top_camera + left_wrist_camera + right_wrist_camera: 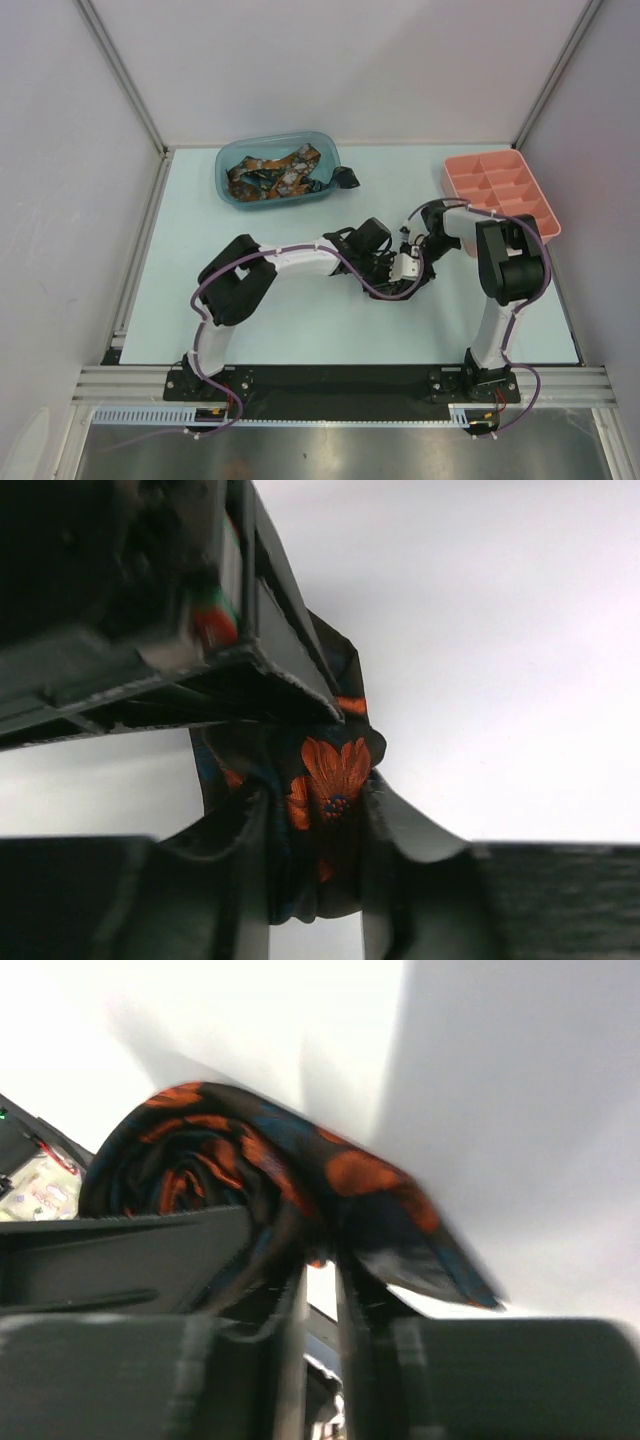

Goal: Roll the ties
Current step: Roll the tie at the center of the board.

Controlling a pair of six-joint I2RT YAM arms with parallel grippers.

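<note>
A dark tie with orange-red flowers [335, 772] is pinched between the fingers of my left gripper [315, 815], which is shut on it. In the right wrist view the same tie [210, 1155] is wound into a partial roll with a loose tail to the right. My right gripper [320, 1265] is closed to a narrow gap on the fabric at the roll's underside. In the top view the left gripper [385, 262] and the right gripper [415, 255] meet at the table's middle and hide the tie. Several more ties [270, 175] lie in the blue bin.
The blue bin [228, 190] stands at the back centre-left, with a dark tie end [346, 178] hanging over its right rim. A pink compartment tray [545, 215] stands at the back right. The right gripper's body [150, 600] fills the upper left of the left wrist view.
</note>
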